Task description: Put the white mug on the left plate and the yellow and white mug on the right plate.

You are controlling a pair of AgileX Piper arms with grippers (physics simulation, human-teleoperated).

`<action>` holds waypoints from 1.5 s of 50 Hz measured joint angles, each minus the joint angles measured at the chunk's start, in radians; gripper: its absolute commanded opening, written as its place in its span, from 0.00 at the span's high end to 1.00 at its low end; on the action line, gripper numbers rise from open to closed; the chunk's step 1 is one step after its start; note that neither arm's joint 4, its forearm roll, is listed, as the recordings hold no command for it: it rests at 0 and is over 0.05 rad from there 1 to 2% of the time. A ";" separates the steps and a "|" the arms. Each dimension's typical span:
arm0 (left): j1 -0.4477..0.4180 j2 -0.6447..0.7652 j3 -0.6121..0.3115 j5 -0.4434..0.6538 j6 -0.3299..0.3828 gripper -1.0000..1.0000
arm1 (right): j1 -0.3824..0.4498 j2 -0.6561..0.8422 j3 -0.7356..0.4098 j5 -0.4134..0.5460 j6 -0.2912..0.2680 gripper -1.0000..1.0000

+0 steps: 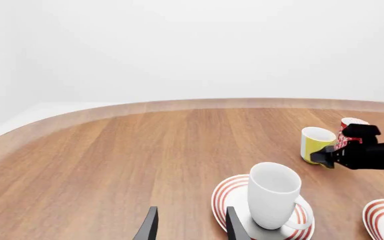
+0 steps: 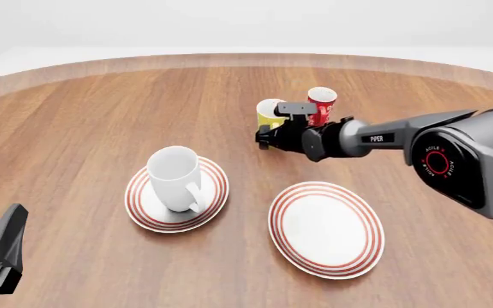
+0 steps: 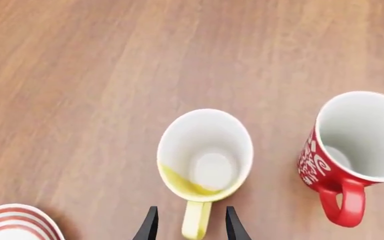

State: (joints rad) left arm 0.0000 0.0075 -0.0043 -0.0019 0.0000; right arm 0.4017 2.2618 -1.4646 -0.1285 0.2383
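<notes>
The white mug (image 2: pixel 174 174) stands upright on the left plate (image 2: pixel 215 192), also seen as white mug (image 1: pixel 272 194) on left plate (image 1: pixel 227 196). The right plate (image 2: pixel 325 228) is bare. The yellow and white mug (image 2: pixel 269 115) stands upright on the table beyond it. My right gripper (image 2: pixel 277 123) is open, with the handle of the yellow and white mug (image 3: pixel 204 155) between its fingers (image 3: pixel 150 225), which stand apart from the handle. My left gripper (image 1: pixel 190 229) is open and holds nothing, low at the near left (image 2: pixel 5 247).
A red cup (image 2: pixel 321 104) with white markings stands right beside the yellow mug, handle toward my right arm; the red cup (image 3: pixel 352 145) is about a finger's width away. The wooden table's far edge (image 2: pixel 246 59) runs straight behind the cups.
</notes>
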 measured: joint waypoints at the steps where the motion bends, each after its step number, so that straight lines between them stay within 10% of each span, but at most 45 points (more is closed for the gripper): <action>1: 0.000 0.000 0.000 0.000 0.000 0.00 | 0.001 0.002 -0.002 0.001 0.001 0.00; 7: 0.000 0.000 0.000 0.000 0.000 0.00 | 0.003 0.012 -0.010 0.003 0.003 0.00; 8: 0.000 0.000 0.000 0.000 0.000 0.00 | 0.003 0.013 -0.011 0.003 0.003 1.00; 75: 0.000 0.000 0.000 0.000 0.000 0.00 | 0.008 -0.189 0.156 -0.023 -0.076 1.00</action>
State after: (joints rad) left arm 0.0000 0.0075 -0.0043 -0.0019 0.0000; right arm 0.4098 2.0730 -1.3087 -0.1516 0.1619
